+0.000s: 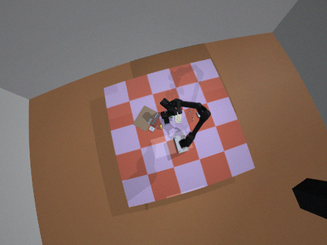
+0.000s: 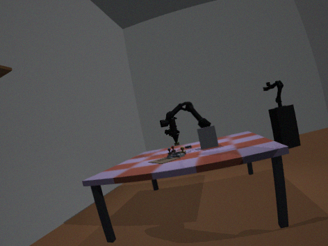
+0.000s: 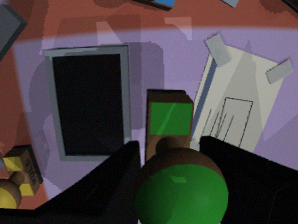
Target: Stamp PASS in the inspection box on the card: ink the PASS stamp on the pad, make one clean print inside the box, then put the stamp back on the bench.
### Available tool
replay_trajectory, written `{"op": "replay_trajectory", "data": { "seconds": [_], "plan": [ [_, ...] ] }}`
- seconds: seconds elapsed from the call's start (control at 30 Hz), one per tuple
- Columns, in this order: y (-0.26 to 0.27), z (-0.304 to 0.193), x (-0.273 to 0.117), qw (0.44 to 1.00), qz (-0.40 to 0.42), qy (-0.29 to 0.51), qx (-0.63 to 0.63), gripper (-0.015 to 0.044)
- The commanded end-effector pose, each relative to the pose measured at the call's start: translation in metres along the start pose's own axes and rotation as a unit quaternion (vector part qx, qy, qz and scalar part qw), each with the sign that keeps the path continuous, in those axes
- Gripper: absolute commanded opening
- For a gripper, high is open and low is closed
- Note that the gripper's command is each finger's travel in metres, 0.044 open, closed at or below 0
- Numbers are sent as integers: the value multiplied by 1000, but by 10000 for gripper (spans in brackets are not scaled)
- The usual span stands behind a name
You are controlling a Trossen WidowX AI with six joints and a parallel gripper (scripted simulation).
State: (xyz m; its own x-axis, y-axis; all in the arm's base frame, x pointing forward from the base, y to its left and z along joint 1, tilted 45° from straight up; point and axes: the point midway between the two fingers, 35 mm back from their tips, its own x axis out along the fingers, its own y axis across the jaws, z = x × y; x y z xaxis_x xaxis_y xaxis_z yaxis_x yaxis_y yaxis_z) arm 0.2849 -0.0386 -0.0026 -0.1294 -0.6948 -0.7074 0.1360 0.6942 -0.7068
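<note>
- The green-topped, brown wooden stamp (image 3: 181, 192) is standing at the wrist view's lower centre, the black claw (image 3: 169, 148) gripping it.
- The grey-framed black pad (image 3: 90, 105) is lying left.
- The taped cream card (image 3: 240, 95) is lying right.

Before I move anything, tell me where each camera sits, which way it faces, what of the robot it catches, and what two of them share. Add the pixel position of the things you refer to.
Top: high overhead, looking down on the checkered table (image 1: 187, 166) (image 2: 222, 160); whole arm (image 1: 204, 119) (image 2: 196, 112) in view.
Exterior: off to one side, low, facing across the table; arm and gripper (image 2: 176, 142) show in profile.
Wrist: on the arm near the gripper (image 3: 170, 142), looking past its fingers at the green-topped stamp (image 3: 182, 195), ink pad (image 3: 125, 100) and card (image 3: 265, 95); only the fingers show.
Top and exterior share the table and the arm.
</note>
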Motion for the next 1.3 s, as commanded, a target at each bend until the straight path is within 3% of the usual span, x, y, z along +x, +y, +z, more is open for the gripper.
{"op": "replay_trajectory", "data": {
  "seconds": [0.0, 0.23, 1.27],
  "plan": [
    [23, -1, -1, 1000, -1, -2, 3, 0],
    [52, -6, 2, 1000, -7, -2, 4, 0],
    [53, -4, 20, 1000, -7, -2, 4, 0]
  ]
}}
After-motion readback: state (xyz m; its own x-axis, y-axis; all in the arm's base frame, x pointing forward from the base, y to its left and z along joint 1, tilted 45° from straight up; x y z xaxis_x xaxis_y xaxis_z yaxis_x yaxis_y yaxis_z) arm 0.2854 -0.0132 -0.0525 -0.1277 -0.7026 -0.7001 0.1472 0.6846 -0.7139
